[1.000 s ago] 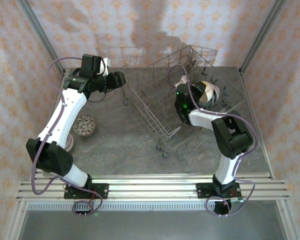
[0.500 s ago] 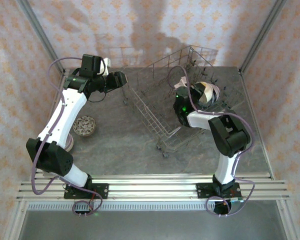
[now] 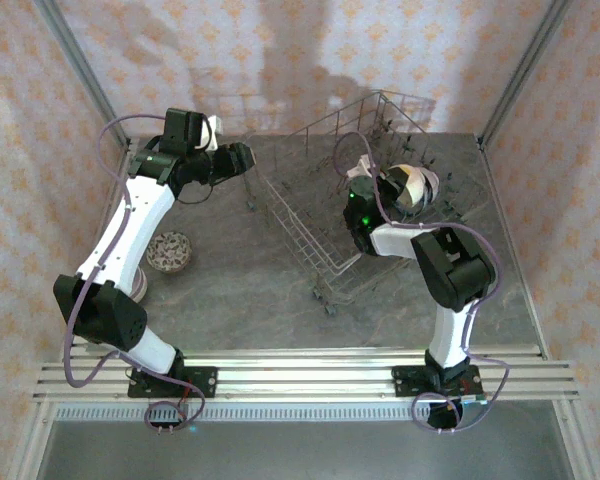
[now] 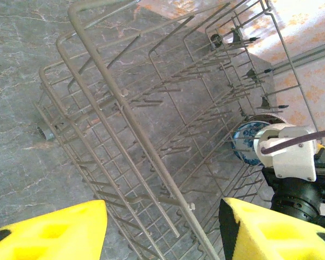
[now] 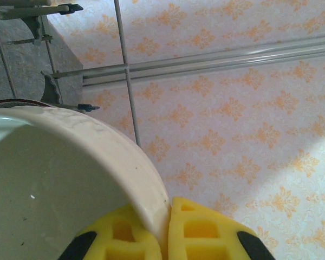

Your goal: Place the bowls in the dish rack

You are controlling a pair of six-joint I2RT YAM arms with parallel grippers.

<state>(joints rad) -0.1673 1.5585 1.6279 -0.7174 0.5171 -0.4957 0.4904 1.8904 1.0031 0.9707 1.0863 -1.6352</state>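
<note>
The dish rack (image 3: 325, 215) is a grey wire basket standing askew at mid-table. My right gripper (image 5: 168, 216) is shut on the rim of a cream-white bowl (image 5: 54, 179), held low inside the rack's right half (image 3: 405, 185). A blue-patterned bowl (image 4: 248, 142) stands among the tines next to the right wrist. My left gripper (image 4: 161, 208) is open at the rack's left corner (image 3: 238, 158). The rack's top rim wire (image 4: 130, 114) runs between its yellow fingers without touching them. A bowl with a dark patterned band (image 3: 168, 250) sits on the table at the left.
Another bowl (image 3: 140, 288) lies partly hidden under the left arm's lower link. Patterned walls with metal corner posts close in the back and both sides. The grey table between the rack and the arm bases (image 3: 240, 300) is free.
The right arm has shifted a little, carrying the cream-white bowl slightly left and down inside the rack. The left arm has stayed put.
</note>
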